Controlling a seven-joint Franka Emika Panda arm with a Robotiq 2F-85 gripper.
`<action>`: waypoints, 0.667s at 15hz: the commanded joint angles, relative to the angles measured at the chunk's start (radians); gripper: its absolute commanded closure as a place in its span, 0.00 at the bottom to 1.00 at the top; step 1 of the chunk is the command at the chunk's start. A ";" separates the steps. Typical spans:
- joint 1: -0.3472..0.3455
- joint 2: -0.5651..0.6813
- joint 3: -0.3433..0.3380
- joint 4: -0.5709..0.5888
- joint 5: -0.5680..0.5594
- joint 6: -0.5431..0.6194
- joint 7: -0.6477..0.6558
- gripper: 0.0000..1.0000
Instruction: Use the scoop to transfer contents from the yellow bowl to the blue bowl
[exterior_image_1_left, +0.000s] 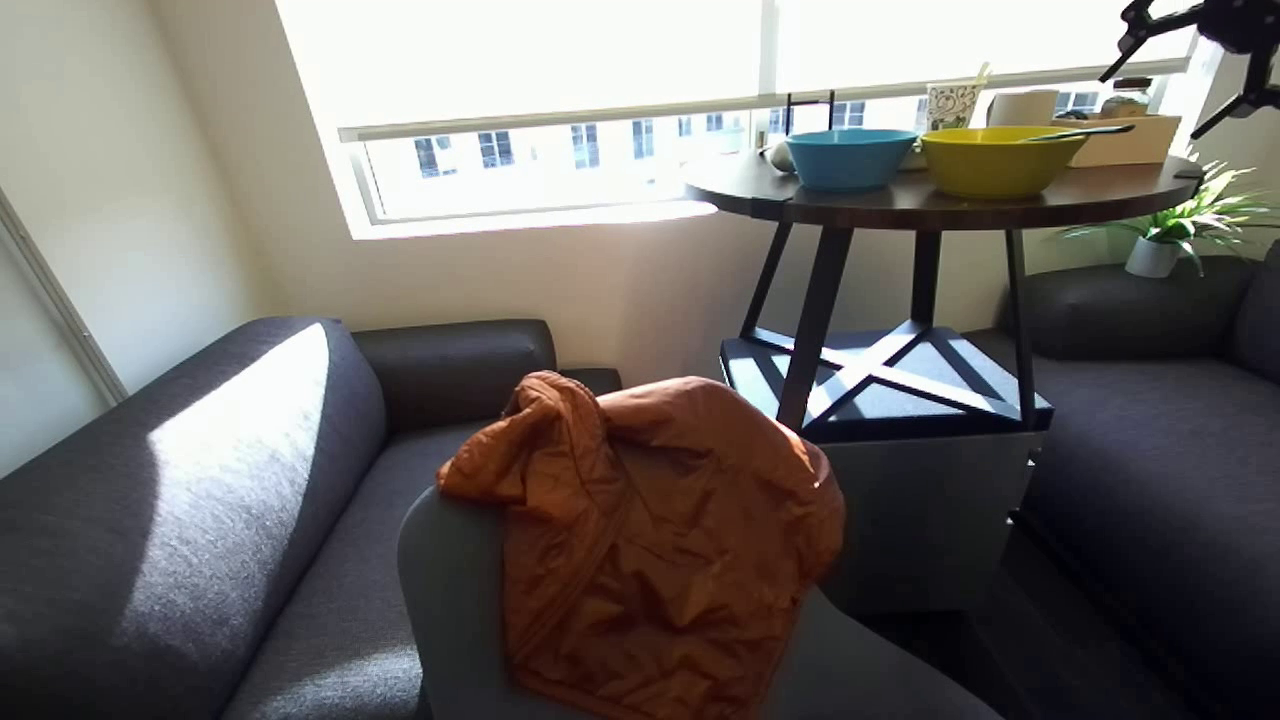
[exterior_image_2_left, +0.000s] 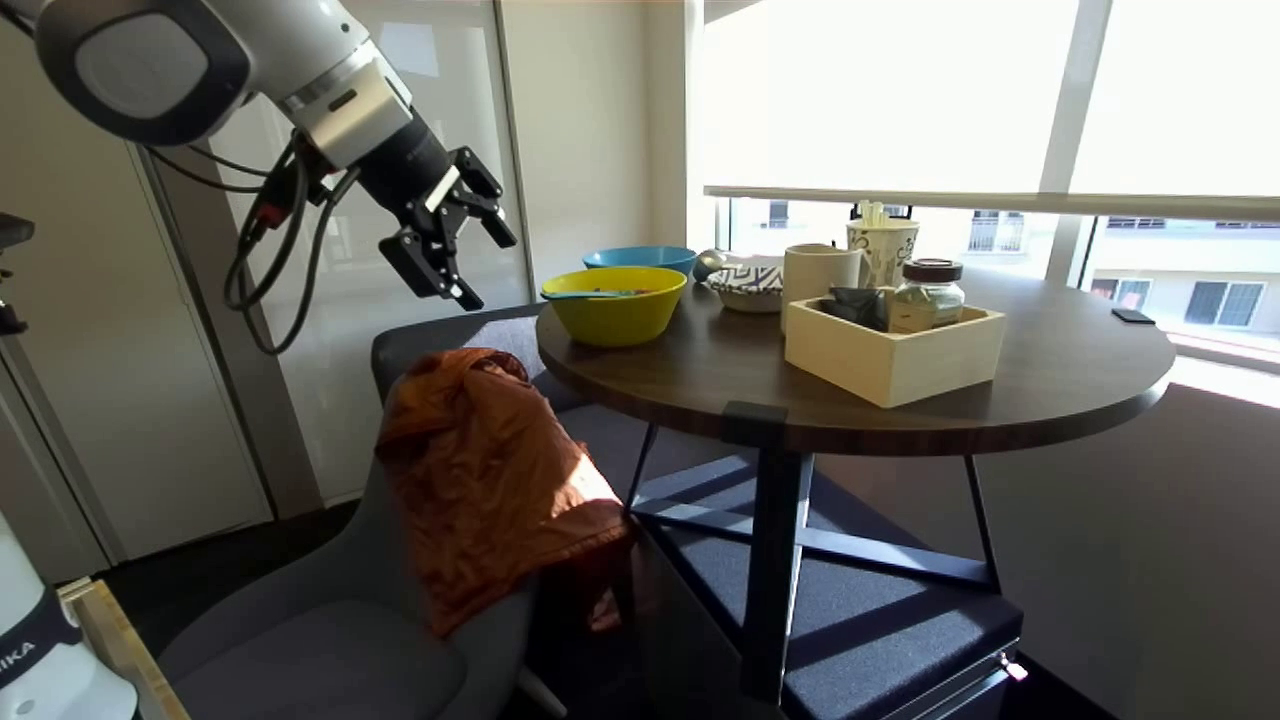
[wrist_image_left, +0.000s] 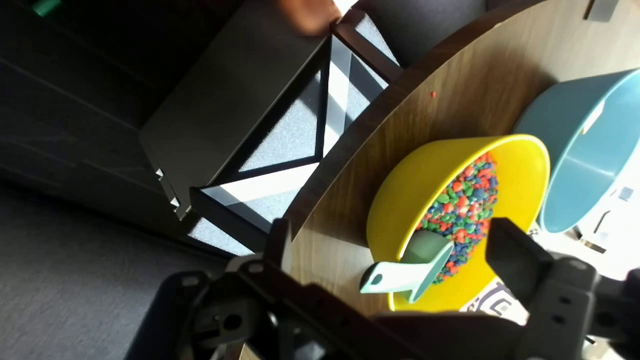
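The yellow bowl (exterior_image_1_left: 985, 172) stands on the round table; it also shows in an exterior view (exterior_image_2_left: 612, 318) and the wrist view (wrist_image_left: 395, 195). It holds small red, green and blue pieces (wrist_image_left: 462, 200). A pale mint scoop (wrist_image_left: 400, 276) rests in it, its handle sticking out over the rim; the handle shows in both exterior views (exterior_image_1_left: 1085, 132) (exterior_image_2_left: 600, 294). The blue bowl (exterior_image_1_left: 850, 162) stands beside the yellow one (wrist_image_left: 555, 115), partly hidden behind it in an exterior view (exterior_image_2_left: 640, 257). My gripper (exterior_image_2_left: 488, 268) is open and empty, above and apart from the yellow bowl and scoop (wrist_image_left: 392, 234).
On the dark round table (exterior_image_2_left: 700, 385) stand a pale box (exterior_image_2_left: 890, 362) with a jar, a mug (exterior_image_2_left: 812, 278), a patterned bowl (exterior_image_2_left: 748, 288) and a paper cup (exterior_image_2_left: 882, 242). A red piece (wrist_image_left: 433, 94) lies near the table edge. A chair holds an orange jacket (exterior_image_1_left: 680, 540).
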 joint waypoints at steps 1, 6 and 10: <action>0.027 0.102 -0.027 0.001 0.039 0.165 0.004 0.00; 0.022 0.108 -0.031 0.001 0.008 0.116 -0.001 0.00; 0.086 0.164 -0.076 0.001 0.089 0.285 -0.019 0.00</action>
